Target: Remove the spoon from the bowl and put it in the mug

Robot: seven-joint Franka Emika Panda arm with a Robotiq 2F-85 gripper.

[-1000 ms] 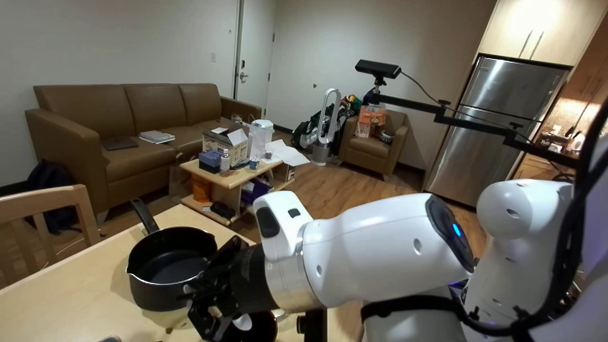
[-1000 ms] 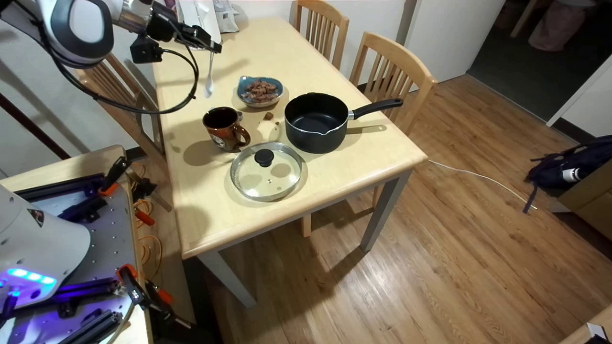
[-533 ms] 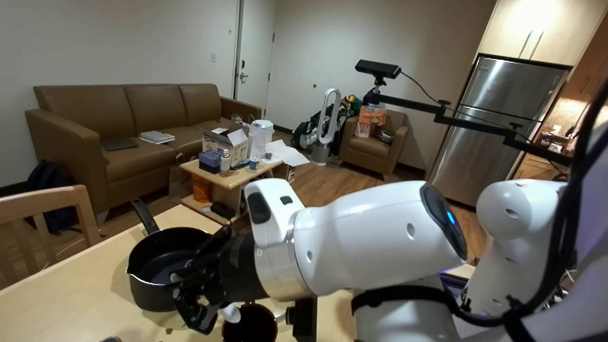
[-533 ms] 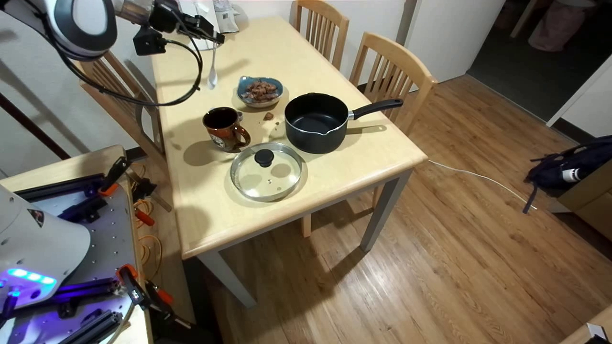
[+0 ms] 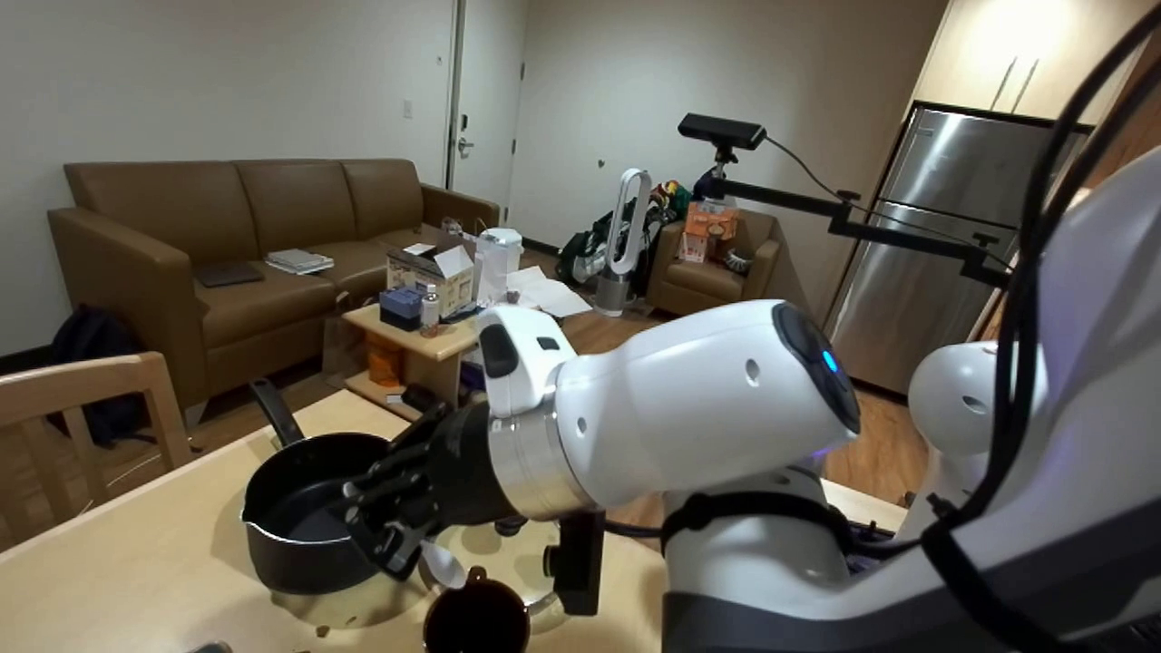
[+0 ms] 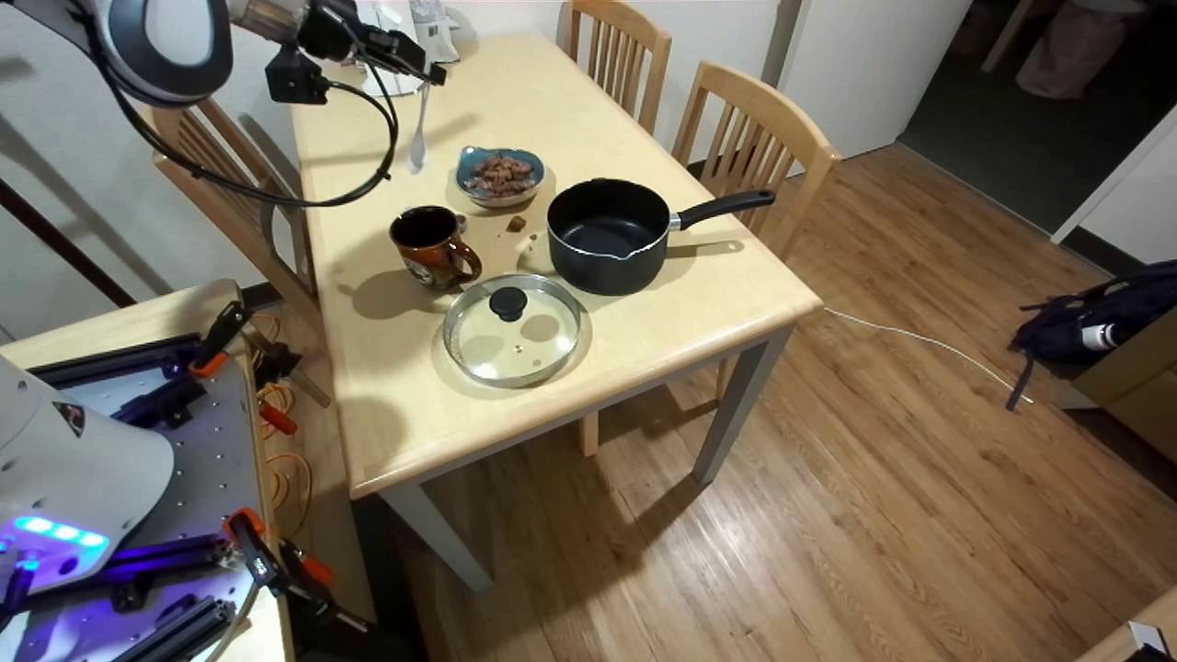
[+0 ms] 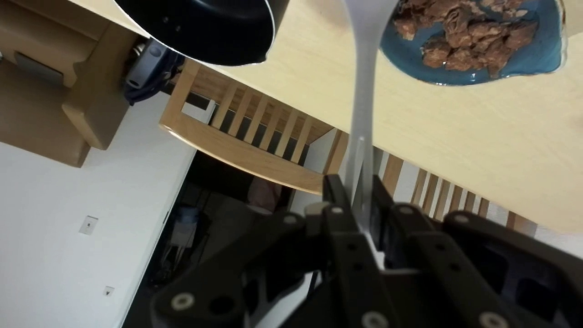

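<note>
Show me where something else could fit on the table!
In an exterior view, the table is bare from its nearest corner up to the glass lid. Another free patch lies behind the blue dish, toward the far end. It's crowded among the mug, lid, pot and dish.

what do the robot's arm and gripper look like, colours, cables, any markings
The arm is glossy white with rounded segments, a dark grey cap bearing a small blue light, and a silver collar. The gripper is black, with slim, jointed fingers and pale round screw heads. Black cables run outside the arm. I can't make out any lettering.
</note>
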